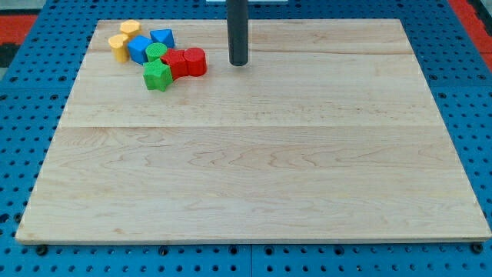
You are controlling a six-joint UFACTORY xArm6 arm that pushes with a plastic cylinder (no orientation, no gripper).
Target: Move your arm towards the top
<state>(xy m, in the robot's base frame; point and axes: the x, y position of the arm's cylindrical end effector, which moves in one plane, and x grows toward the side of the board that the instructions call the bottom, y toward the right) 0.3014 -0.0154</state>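
My tip (239, 63) is the lower end of a dark rod that comes down from the view's top edge. It rests on the wooden board (254, 169) near the top, just right of a cluster of blocks, with a small gap to the red cylinder (195, 61). The cluster holds a red block (176, 62), a green star-like block (157, 75), a green cylinder (156, 51), a blue cube (139, 48), a blue triangular block (163, 37), and two yellow blocks (129, 29) (118, 45).
The board lies on a blue pegboard surface (477, 115) that surrounds it on all sides. A red area (15, 23) shows at the view's top left corner.
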